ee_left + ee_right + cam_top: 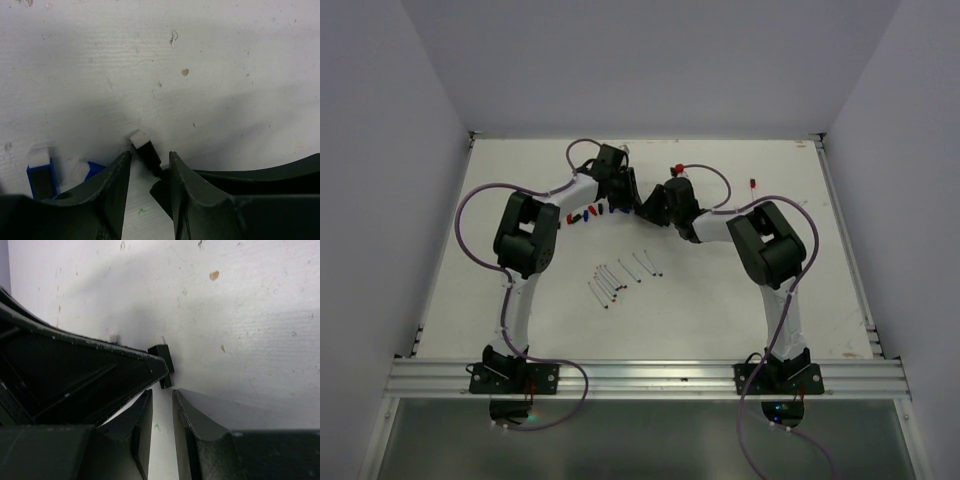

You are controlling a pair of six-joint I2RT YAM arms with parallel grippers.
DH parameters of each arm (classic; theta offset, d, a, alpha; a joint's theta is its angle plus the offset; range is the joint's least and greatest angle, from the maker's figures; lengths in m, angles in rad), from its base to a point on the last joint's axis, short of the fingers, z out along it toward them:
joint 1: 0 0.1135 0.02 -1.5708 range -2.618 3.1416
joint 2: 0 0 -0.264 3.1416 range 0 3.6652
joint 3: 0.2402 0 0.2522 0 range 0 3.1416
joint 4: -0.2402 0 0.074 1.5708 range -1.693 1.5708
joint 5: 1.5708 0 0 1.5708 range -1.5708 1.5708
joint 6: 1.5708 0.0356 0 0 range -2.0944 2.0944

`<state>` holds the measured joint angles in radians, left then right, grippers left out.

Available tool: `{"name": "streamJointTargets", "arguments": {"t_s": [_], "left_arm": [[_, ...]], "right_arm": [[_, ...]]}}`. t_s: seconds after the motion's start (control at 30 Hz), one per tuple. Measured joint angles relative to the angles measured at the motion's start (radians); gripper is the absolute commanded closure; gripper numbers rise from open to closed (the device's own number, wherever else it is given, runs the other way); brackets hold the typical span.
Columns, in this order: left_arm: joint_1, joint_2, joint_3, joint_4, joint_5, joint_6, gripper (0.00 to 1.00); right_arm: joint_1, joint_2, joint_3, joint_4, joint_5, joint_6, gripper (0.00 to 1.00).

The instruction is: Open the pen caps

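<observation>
The left gripper [150, 156] and right gripper [162, 392] crowded one black pen cap [145, 148], jaws narrowed, hold impossible to tell, so a loose pinch risked flicking it away.

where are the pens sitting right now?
Top view: the pens lie in a loose row mid-table, between the left arm and the right arm, just nearer the bases than the pen caps clustered beside the left arm's wrist.
</observation>
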<state>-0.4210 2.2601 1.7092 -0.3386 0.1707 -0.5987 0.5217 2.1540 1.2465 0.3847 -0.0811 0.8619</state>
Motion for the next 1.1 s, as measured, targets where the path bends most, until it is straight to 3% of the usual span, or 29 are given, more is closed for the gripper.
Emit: {"name": "streamJointTargets", "arguments": {"t_s": [0.4, 0.57, 0.8, 1.1], "left_arm": [[0.003, -0.010, 0.076, -0.044, -0.057, 0.017, 0.58], [0.008, -0.040, 0.122, -0.047, -0.063, 0.022, 0.58], [0.008, -0.171, 0.085, -0.021, -0.018, 0.043, 0.58], [0.008, -0.353, -0.083, 0.102, 0.070, 0.041, 0.57]], "right_arm": [[-0.020, -0.160, -0.136, -0.014, -0.047, -0.134, 0.70], [-0.125, -0.287, -0.144, -0.111, -0.023, -0.206, 0.66], [-0.328, -0.310, 0.048, -0.441, 0.222, -0.397, 0.58], [-0.400, -0.182, 0.248, -0.666, 0.394, -0.557, 0.58]]}}
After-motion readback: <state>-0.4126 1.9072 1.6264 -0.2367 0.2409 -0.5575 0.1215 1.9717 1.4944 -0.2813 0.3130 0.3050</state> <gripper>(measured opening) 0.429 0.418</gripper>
